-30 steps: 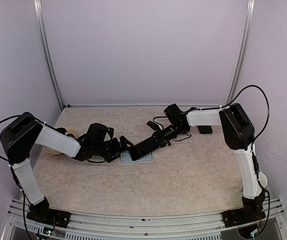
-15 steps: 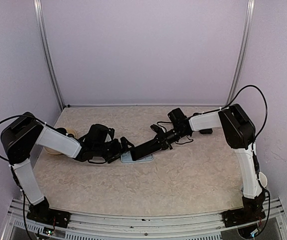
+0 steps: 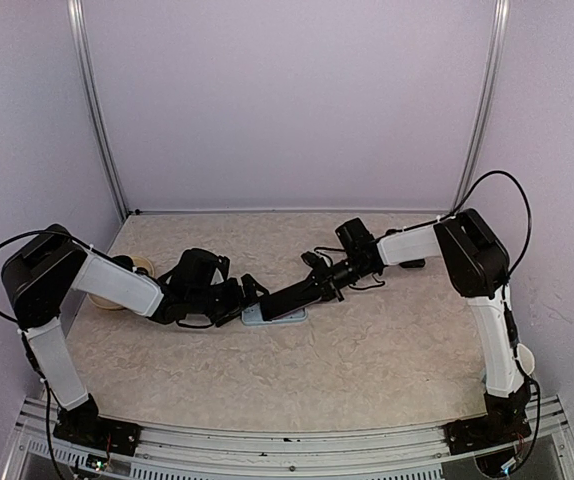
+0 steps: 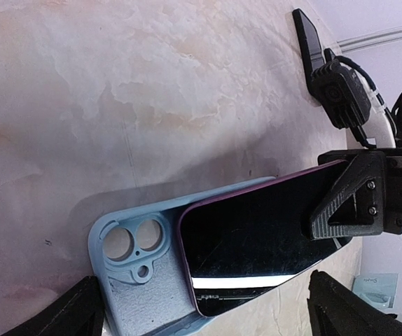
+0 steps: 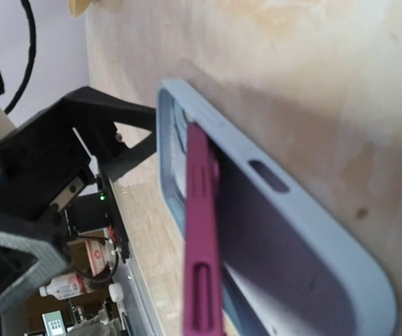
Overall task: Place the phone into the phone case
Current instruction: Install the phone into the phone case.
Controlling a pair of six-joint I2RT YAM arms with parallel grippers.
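Okay, the right jaws are clamped tight on the upper end of the phone [image 4: 257, 238], black glass facing up and a magenta edge showing along its side. That phone sits tilted. Its lower end is down inside the pale blue case [image 4: 134, 269], just beside the camera cutouts, while the gripped end is lifted above the case. So the phone is partly in, not seated flat.

Over to the left jaws: spread wide and holding nothing, with one finger [image 4: 75, 315] low by the camera end of the case and the other well off to the far side. From the right wrist view, a black fingertip [image 5: 134, 119] points at the case's corner; whether it touches cannot be told.

The case lies flat on the mottled beige surface [image 3: 367, 350], around the middle, between the two arms. Further out, a small dark slab [image 3: 410, 262] rests near the right arm [image 3: 412, 240], and a tan round thing [image 3: 139, 264] sits behind the left arm [image 3: 117, 282].
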